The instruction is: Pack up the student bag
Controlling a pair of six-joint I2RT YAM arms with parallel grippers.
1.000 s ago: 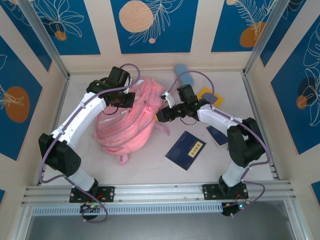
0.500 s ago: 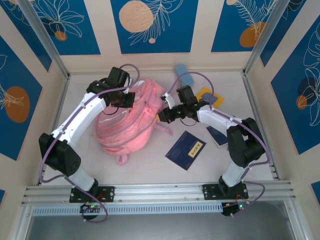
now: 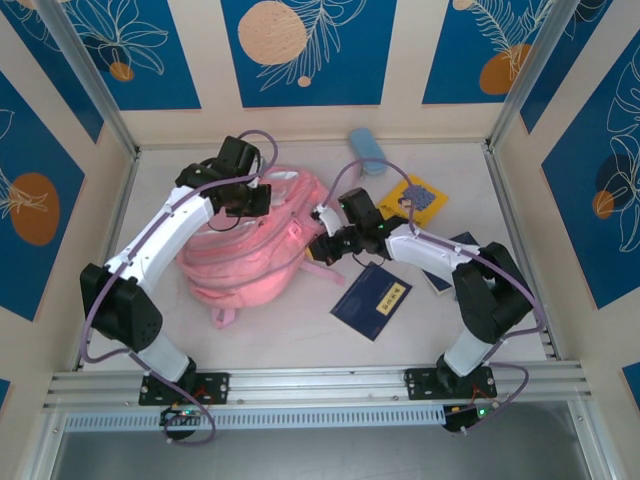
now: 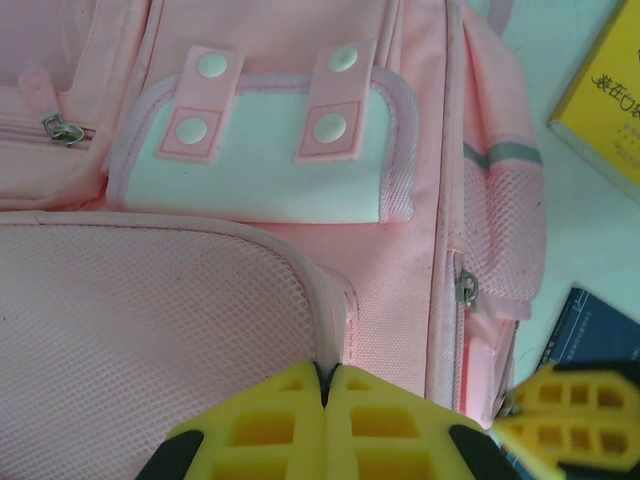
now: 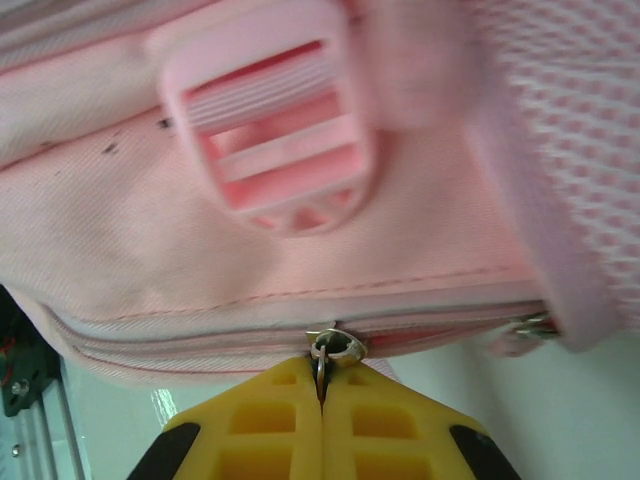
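Observation:
The student bag (image 3: 250,255), a big soft pink backpack, lies on the table left of centre. My left gripper (image 3: 257,203) sits at its far top. In the left wrist view this gripper (image 4: 326,376) is shut on the pale piping where the bag's (image 4: 270,130) mesh panel ends. My right gripper (image 3: 322,246) is at the bag's right side. Its wrist view has the gripper (image 5: 322,378) shut on a small metal zipper pull (image 5: 335,346), just under a pink plastic buckle (image 5: 268,150) on the bag (image 5: 120,230).
A dark blue book (image 3: 371,299) lies right of the bag, near my right arm. A yellow book (image 3: 421,195) and a light-blue pencil case (image 3: 368,146) lie toward the back wall. Another blue book (image 3: 446,268) lies partly under the right arm.
The right gripper has shut on the zipper pull and moved nearer. The bag has shifted left, and the yellow book is now more exposed.

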